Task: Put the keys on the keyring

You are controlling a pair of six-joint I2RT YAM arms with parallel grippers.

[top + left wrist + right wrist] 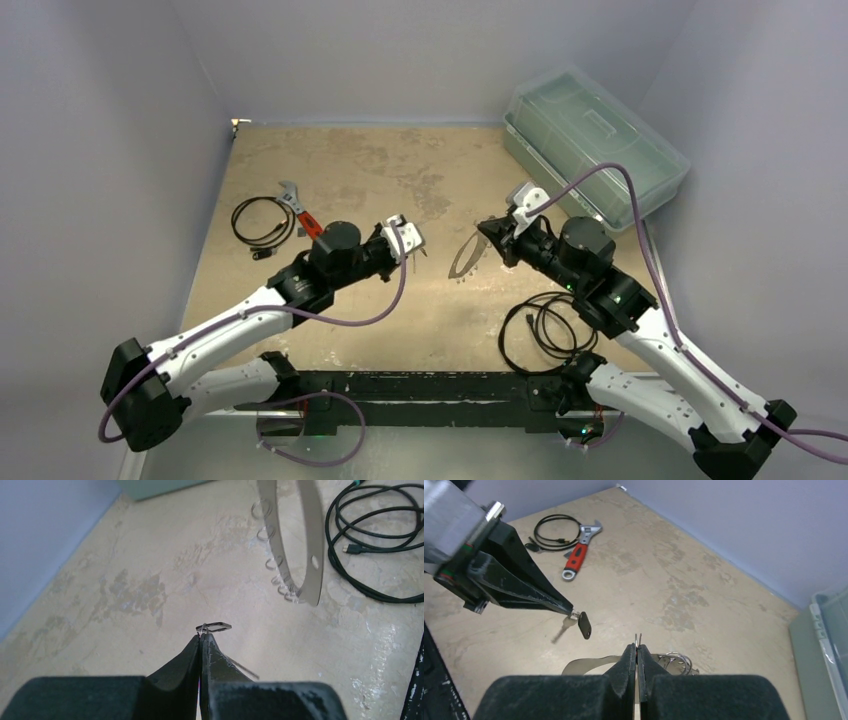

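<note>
My left gripper (201,636) is shut on a small wire ring that carries the keys (218,626), a silver one and a small one with a black head. From the right wrist the keys hang off the left fingertips (559,605), above the table. My right gripper (636,649) is shut on a thin wire part of the keyring (584,665), a silver loop with several small rings along its rim. From above, the keyring (465,258) hangs under the right gripper (485,230), a short gap right of the left gripper (418,247).
A red-handled wrench (303,215) and a black cable coil (262,222) lie at the left. Another black cable (545,325) lies by the right arm's base. A clear lidded box (595,150) stands at the back right. Grey walls close three sides.
</note>
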